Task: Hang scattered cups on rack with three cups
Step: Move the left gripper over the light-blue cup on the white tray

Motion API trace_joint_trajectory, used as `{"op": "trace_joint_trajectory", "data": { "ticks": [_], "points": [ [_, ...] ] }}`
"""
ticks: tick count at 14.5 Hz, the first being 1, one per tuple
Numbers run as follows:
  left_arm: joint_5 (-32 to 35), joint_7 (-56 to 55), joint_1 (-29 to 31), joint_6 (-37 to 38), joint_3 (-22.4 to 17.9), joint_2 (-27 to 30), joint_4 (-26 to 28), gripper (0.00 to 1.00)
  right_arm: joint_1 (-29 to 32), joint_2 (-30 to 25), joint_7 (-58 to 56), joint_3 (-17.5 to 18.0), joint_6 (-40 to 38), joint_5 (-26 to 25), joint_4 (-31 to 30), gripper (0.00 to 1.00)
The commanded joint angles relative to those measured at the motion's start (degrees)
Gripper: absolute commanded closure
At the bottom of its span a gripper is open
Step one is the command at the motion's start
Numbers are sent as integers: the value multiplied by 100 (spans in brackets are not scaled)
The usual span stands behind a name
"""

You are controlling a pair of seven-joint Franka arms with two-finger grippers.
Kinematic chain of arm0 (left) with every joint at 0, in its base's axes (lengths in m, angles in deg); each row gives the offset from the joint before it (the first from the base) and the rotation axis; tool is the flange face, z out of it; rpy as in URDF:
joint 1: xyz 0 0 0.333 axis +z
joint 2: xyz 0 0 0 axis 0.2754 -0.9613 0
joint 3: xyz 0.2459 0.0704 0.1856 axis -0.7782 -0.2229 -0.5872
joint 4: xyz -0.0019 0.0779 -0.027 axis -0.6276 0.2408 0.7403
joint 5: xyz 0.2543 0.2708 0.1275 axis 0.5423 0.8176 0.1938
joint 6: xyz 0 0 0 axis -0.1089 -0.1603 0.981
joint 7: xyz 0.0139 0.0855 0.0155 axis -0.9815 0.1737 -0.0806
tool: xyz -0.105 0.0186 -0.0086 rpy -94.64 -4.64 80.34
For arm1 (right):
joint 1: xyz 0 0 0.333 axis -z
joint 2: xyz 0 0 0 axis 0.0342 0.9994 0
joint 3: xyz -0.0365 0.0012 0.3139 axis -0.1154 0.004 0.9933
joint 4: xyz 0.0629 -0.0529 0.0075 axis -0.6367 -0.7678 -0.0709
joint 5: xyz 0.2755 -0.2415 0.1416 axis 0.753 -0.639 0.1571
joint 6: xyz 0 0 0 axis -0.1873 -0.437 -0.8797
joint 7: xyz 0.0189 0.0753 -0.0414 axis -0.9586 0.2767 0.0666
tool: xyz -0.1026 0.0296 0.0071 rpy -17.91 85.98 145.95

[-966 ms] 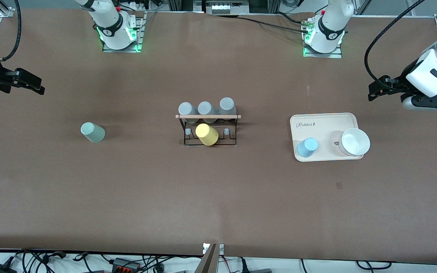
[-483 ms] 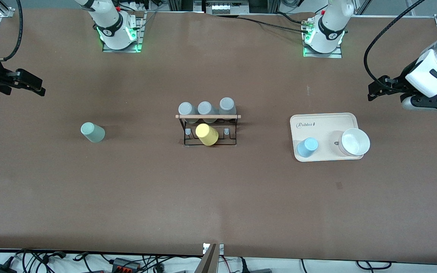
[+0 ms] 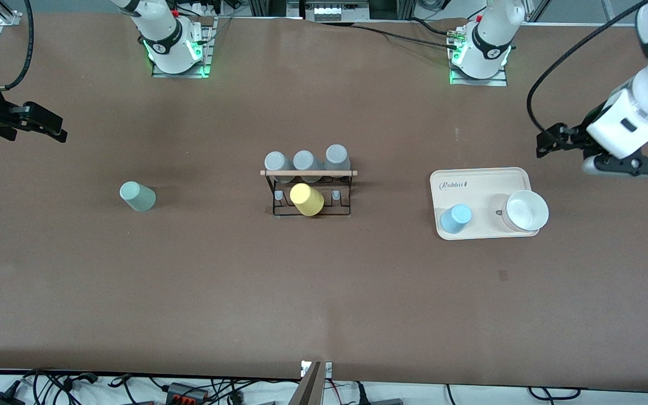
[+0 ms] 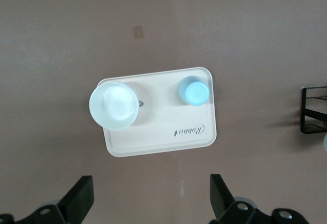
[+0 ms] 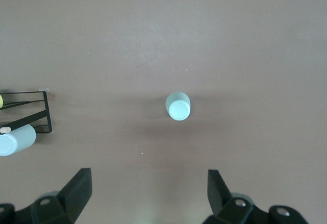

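Note:
The mint-green cup (image 3: pixel 137 196) stands on the table toward the right arm's end; it also shows in the right wrist view (image 5: pixel 178 106). The light blue cup (image 3: pixel 455 218) stands on the cream tray (image 3: pixel 481 180) and also shows in the left wrist view (image 4: pixel 194 90). The black wire rack (image 3: pixel 324 172) stands mid-table and carries three grey cups (image 3: pixel 305 161) and a yellow cup (image 3: pixel 306 199). My left gripper (image 3: pixel 546 143) is open and empty, up over the table beside the tray. My right gripper (image 3: pixel 57 128) is open and empty, up over the table's end.
A white bowl (image 3: pixel 526 210) sits on the tray beside the blue cup, also in the left wrist view (image 4: pixel 114 105). An edge of the rack shows in the left wrist view (image 4: pixel 303 109) and in the right wrist view (image 5: pixel 47 113).
My left gripper has moved a little toward the tray and the table's middle. The right arm and the cups have not moved.

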Motion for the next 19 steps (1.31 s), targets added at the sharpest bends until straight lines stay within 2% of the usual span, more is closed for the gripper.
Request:
{"op": "trace_joint_trajectory", "data": {
  "ticks": [1, 3, 9, 14, 19],
  "points": [
    [61, -1, -177, -200, 24, -1162, -650, 0, -1, -121, 40, 21, 42, -53, -125, 0],
    [78, 8, -239, -464, 32, -1568, -801, 0, -1, -121, 31, 21, 42, -45, -125, 0],
    [104, -229, -511, -1290, 102, -2623, -599, 0, -1, -121, 40, 21, 77, -53, -142, 0],
    [131, -229, -644, -2213, 103, -2861, -28, 0, -10, -121, 40, 21, 86, -53, -142, 0],
    [157, -229, -749, -2346, 85, -3072, 25, 0, -10, -130, 40, 21, 86, -53, -142, 0]
  ]
}}
